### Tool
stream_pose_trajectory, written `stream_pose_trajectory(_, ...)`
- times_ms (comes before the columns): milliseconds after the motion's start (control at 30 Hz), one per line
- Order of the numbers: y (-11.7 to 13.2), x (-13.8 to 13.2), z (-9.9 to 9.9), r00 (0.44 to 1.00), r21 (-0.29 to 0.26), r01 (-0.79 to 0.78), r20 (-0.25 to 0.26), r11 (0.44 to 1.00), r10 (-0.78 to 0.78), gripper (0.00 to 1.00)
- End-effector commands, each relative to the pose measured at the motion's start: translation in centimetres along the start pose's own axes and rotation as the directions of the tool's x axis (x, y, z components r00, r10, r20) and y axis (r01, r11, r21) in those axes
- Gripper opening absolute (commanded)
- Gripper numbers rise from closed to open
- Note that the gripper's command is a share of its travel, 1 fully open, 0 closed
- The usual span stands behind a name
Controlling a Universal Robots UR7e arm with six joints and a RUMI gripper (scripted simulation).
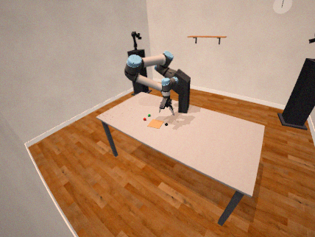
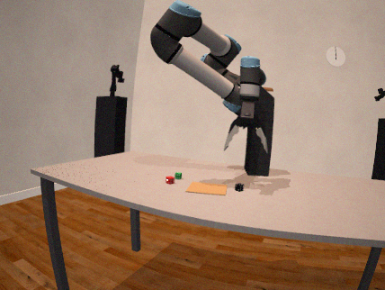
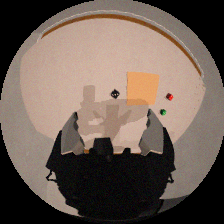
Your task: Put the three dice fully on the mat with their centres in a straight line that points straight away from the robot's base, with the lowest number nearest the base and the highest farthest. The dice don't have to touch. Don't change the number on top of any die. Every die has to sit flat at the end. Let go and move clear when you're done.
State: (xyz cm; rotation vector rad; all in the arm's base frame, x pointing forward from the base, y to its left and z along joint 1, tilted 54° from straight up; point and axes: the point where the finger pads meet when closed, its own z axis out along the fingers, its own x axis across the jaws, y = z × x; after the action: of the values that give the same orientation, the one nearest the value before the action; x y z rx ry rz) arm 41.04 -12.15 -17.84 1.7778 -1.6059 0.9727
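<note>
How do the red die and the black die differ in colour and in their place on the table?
The red die is bright red, while the black die is very dark. The red die has the green die close by; the black die stands alone on the opposite side of the orange mat. Both are small and off the mat.

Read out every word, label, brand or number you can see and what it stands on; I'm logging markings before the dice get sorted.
No words, labels, brands or numbers can be read.
Red die, green die, black die: pips too small or blurred to count.
Clock: no numerals legible.
</note>
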Motion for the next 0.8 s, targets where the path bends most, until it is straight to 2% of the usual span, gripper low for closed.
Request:
stream_pose_trajectory(0,-0.1,-0.1,0.1,0.997,0.009,0.082,0.002,0.997,-0.082,1.00)
stream_pose_trajectory(200,-0.1,-0.5,0.3,0.962,0.009,0.273,0.000,0.962,-0.273,1.00)
stream_pose_trajectory(467,-0.1,-0.9,0.6,0.845,0.009,0.535,-0.002,0.845,-0.535,1.00)
stream_pose_trajectory(533,-0.1,-0.9,0.6,0.845,0.009,0.535,-0.002,0.845,-0.535,1.00)
stream_pose_trajectory(767,0.0,-1.3,0.9,0.669,0.008,0.744,-0.004,0.669,-0.744,1.00)
